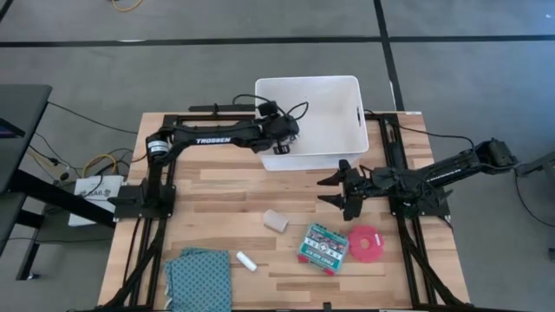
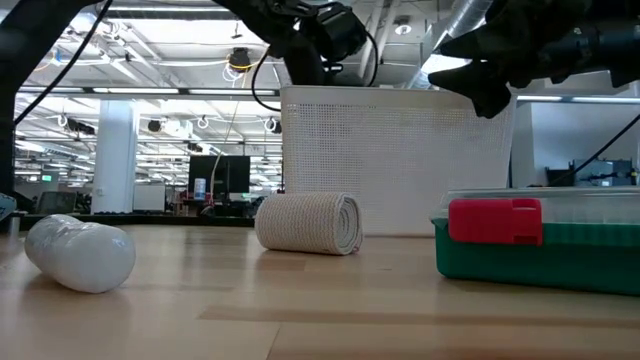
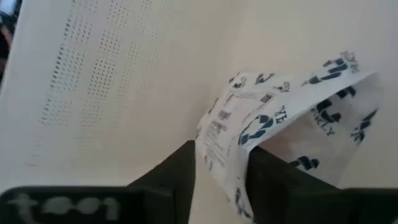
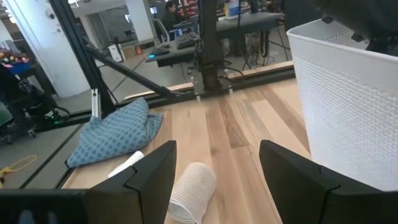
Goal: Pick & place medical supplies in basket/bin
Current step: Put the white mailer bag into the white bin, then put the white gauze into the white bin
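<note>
White tub [image 1: 334, 95]; teal dotted cloth [image 1: 198, 276]; pink disc [image 1: 365, 243].

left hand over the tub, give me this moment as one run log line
left hand: over white tub, printed packet between its fingers | right hand: open, above table | on table: beige roll, green pack, pink disc

Bright, even overhead light; left wrist view blurred

White letters reading "TROSSEN" run along the left arm [image 1: 212, 139], left of centre in the high view. The flat white patterned packet [image 3: 280, 118] carries dark print, too blurred to read.
</note>
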You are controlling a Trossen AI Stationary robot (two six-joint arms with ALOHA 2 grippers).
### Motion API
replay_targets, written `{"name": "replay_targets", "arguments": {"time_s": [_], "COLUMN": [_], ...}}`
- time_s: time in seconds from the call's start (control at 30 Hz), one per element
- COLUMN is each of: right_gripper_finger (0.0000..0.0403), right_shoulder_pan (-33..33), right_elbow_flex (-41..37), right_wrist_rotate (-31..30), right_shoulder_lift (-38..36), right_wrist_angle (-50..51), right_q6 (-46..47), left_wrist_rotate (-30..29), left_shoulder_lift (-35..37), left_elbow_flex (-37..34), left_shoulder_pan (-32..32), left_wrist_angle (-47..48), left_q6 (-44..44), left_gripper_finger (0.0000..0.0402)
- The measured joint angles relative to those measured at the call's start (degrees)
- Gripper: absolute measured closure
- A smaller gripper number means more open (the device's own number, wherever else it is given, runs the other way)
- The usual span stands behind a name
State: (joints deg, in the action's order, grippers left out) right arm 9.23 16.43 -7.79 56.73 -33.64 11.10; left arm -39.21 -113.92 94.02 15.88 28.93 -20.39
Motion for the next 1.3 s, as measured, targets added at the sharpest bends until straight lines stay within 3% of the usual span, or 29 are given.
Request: {"name": "replay_targets", "arguments": {"time_s": [0.13, 0.27, 0.8, 0.9, 1.1, 1.17, 1.3], "right_gripper_finger": [0.0178, 0.0178, 0.0178, 0.0178, 0.0178, 0.0178, 0.0178], "right_shoulder_pan": [0.0, 0.0, 0.02, 0.02, 0.0, 0.01, 0.02], "right_elbow_flex": [0.0, 0.0, 0.0, 0.0, 0.0, 0.0, 0.0], "right_wrist_rotate": [0.0, 0.0, 0.07, 0.04, 0.02, -0.37, -3.76], "right_shoulder_lift": [0.0, -0.02, -0.04, -0.04, -0.04, -0.04, -0.04], "right_wrist_angle": [0.0, 0.01, 0.01, 0.01, 0.0, 0.02, 0.25], "right_q6": [0.0, -0.03, -0.11, -0.09, -0.09, -0.06, 0.03], "left_wrist_rotate": [-5.71, -11.29, -12.13, -7.0, 18.73, 20.81, 16.15], "left_shoulder_lift": [-0.01, -0.1, 0.03, 0.13, -1.41, -3.72, -9.97], "left_elbow_flex": [0.01, 4.39, 30.66, 33.55, 34.21, 34.16, 34.1], "left_shoulder_pan": [-1.69, -4.69, -21.59, -24.92, -30.78, -33.04, -37.04], "left_wrist_angle": [0.1, 6.68, 32.96, 36.48, 46.0, 49.35, 54.37], "left_q6": [-4.71, -7.56, 1.21, 6.63, 21.92, 25.1, 25.49], "left_gripper_finger": [0.0264, 0.0258, 0.0258, 0.0258, 0.0258, 0.0258, 0.0258]}}
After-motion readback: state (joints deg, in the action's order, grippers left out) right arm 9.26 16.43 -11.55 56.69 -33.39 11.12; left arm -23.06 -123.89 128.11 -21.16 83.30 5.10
